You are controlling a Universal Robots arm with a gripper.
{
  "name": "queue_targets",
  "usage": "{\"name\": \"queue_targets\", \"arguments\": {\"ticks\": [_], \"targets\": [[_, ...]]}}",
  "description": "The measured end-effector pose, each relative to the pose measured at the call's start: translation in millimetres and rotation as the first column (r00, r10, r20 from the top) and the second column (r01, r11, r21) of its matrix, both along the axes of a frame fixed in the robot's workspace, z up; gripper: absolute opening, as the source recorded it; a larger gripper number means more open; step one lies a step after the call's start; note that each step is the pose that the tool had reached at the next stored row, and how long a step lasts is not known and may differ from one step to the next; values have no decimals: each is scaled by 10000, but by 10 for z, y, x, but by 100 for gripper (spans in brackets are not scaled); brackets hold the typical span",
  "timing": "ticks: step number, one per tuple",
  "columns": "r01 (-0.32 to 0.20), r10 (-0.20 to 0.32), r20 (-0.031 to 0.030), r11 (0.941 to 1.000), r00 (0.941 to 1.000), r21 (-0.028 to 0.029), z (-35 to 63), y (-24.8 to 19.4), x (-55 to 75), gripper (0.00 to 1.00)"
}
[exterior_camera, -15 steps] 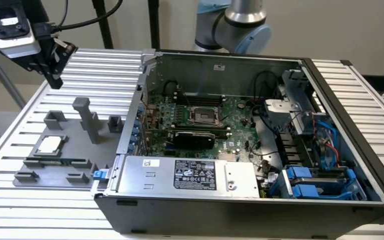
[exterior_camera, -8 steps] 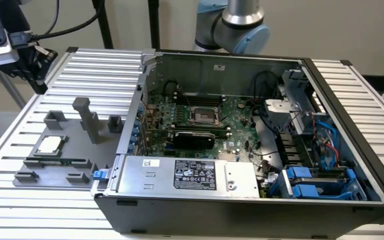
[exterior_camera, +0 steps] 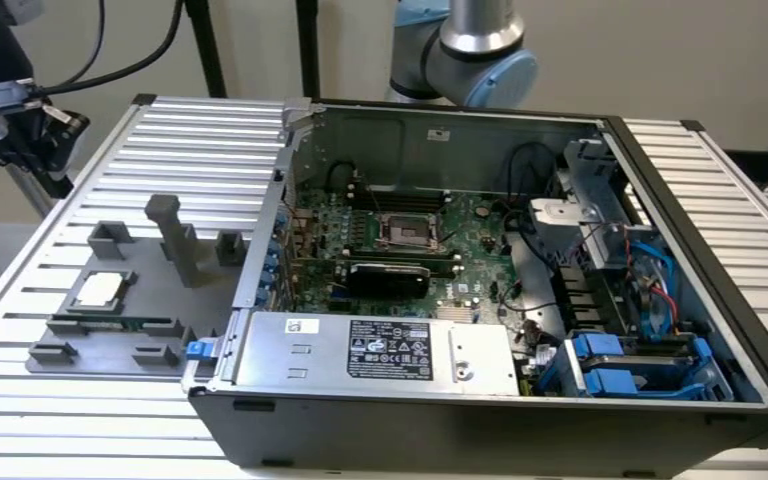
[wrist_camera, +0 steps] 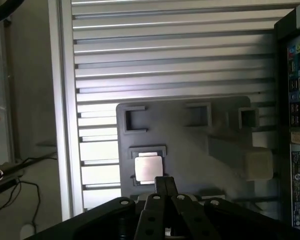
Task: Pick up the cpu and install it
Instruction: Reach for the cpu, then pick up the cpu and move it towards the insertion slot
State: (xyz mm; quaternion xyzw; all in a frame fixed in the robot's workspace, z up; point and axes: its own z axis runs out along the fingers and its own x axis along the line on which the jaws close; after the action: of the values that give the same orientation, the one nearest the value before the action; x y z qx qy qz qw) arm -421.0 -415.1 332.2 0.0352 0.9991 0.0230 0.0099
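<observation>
**Jaws shut over the cpu, nothing in hand**

Nearest me on the wrist view is the gripper (wrist_camera: pixel 165 182). Its jaws are pressed together with nothing between them. Just past the tips lies the cpu (wrist_camera: pixel 149 166), flat in its square pocket on the grey fixture tray (wrist_camera: pixel 190 150), silvery plate up. The tips do not touch it; they are well above it. I judge this to be the approach for the pick. A clean grasp wants the jaws squared to the chip's edges and taking it by its sides, level, so it leaves the pocket without tipping or scraping.

The wrist view gives me that tip-to-chip alignment, and the exterior view adds the wider layout. There the cpu (exterior_camera: pixel 101 290) sits toward the exterior view's left on the ribbed table (exterior_camera: pixel 37 420), with the memory stick (exterior_camera: pixel 111 323) just beside it, lower in the frame. Farther off, inside the open computer case (exterior_camera: pixel 491 430), is the dark socket (exterior_camera: pixel 404 232), well apart from the chip.
</observation>
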Motion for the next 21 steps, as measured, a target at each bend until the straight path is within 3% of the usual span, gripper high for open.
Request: {"name": "queue_targets", "arguments": {"ticks": [19, 21], "targets": [[-35, 35, -16, 10000, 10000, -2, -25, 0, -36, 12], [-35, 35, -16, 10000, 10000, -2, -25, 0, -36, 24]]}}
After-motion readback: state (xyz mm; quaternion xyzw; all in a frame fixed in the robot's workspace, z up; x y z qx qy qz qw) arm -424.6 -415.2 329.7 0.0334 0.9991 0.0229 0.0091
